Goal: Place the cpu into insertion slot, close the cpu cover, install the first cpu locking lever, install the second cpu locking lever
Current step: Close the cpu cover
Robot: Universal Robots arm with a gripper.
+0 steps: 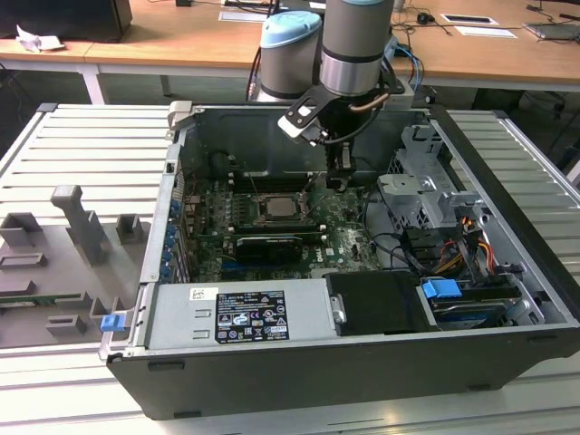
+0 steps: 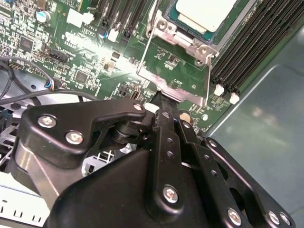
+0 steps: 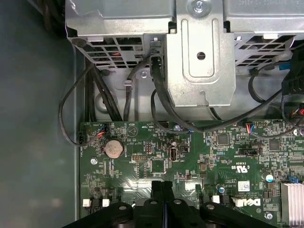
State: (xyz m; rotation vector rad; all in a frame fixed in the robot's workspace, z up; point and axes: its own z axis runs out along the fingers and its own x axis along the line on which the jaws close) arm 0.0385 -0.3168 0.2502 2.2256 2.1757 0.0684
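Fingers (image 2: 166, 137) were closed together, no gap seen between them. Gripper (image 2: 164, 102) tips sat right at the free edge of the cover (image 2: 176, 89), touching or nearly so; couldn't tell if the thin edge was pinched between them. The cover stood tilted up off the slot (image 1: 256, 210), not shut, with green board (image 3: 142, 156) visible through its middle window. The cpu (image 2: 204, 12) lay flat inside the slot, pale face up, beyond the cover's hinged end and well apart from the fingertips. Black memory slots (image 2: 247, 47) ran just beside the cpu and cover, toward the case (image 1: 362, 381) wall.

In the first wrist view the gripper (image 3: 163, 185) hung over the board near its edge, with a coin battery (image 3: 114, 148) off to one side, black cables (image 3: 71, 109) looping past the board edge, and a metal drive cage (image 3: 199, 71) farther out.

In the exterior view the gripper (image 1: 338, 177) pointed down inside the open case, just to that view's right of the cpu (image 1: 276, 208), near the board's far right corner.
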